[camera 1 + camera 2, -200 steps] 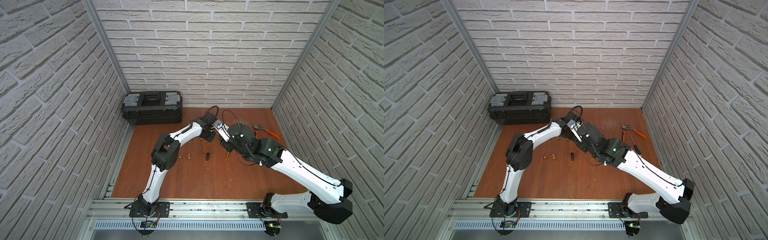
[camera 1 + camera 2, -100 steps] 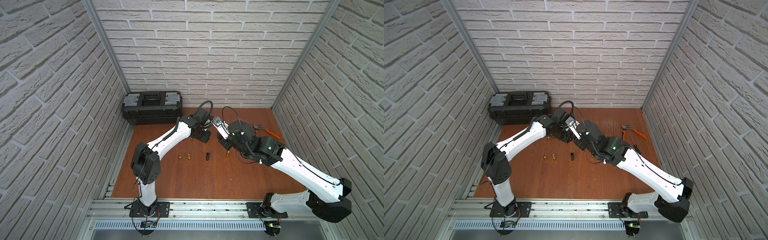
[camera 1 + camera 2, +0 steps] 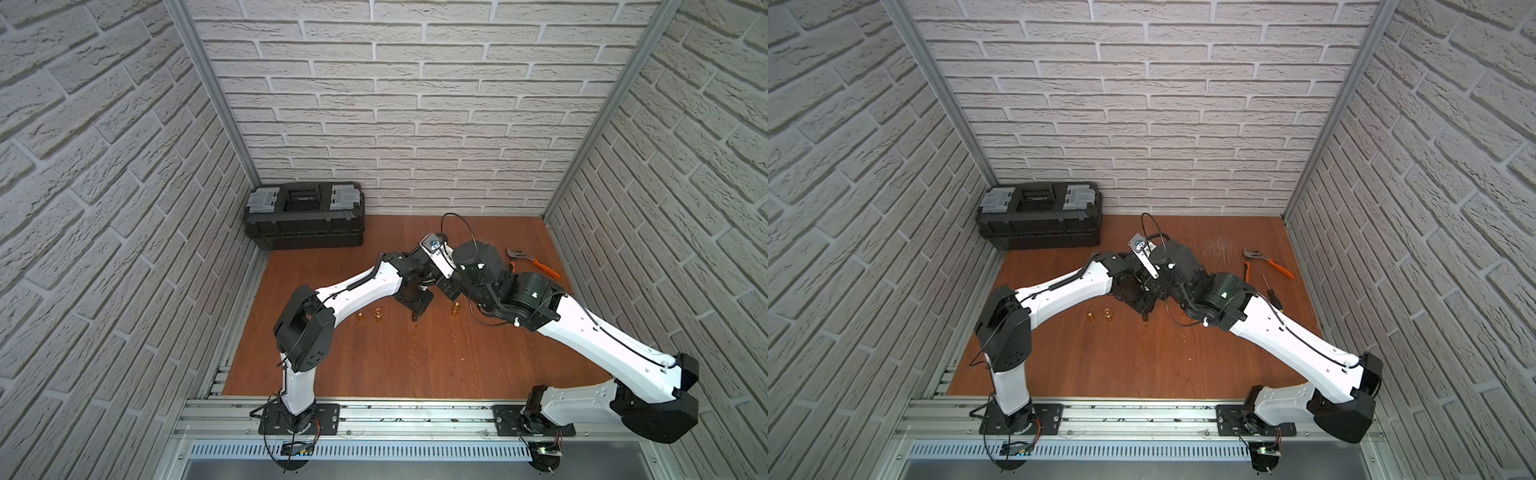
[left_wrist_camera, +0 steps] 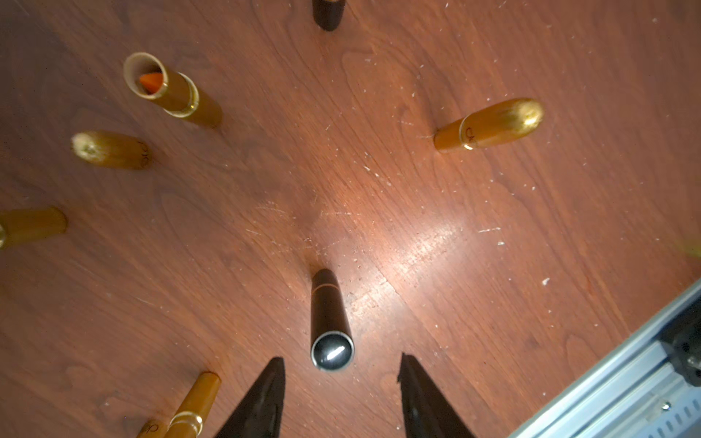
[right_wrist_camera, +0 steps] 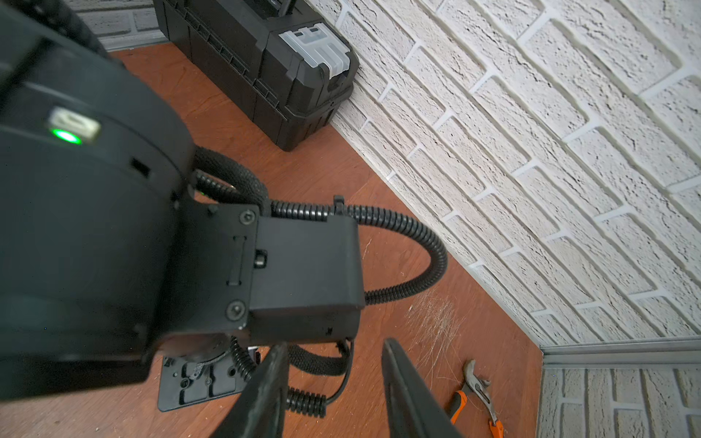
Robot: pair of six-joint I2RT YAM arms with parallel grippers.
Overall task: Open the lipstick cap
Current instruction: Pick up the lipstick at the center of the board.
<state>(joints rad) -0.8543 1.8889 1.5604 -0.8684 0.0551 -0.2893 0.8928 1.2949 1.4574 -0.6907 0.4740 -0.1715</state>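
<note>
A black lipstick (image 4: 330, 318) with its cap on stands upright on the wooden floor, also seen in both top views (image 3: 414, 318) (image 3: 1145, 318). My left gripper (image 4: 341, 359) hangs over it pointing down, open; the cap's round top sits just ahead of the two fingertips, touching neither. In a top view the left gripper (image 3: 413, 303) hides most of the lipstick. My right gripper (image 5: 333, 364) is open and empty, held close beside the left wrist (image 3: 451, 289), facing the back wall.
Gold lipsticks stand around: an uncapped one with an orange tip (image 4: 167, 91), a loose cap (image 4: 110, 149), a closed one (image 4: 489, 123). A black toolbox (image 3: 305, 220) sits at back left. Orange-handled pliers (image 3: 532, 264) and a screwdriver (image 3: 1271, 293) lie at right.
My left arm has swung its gripper from the back toward the front, up over the black lipstick, and its jaws have widened a little. The right arm has barely moved.
</note>
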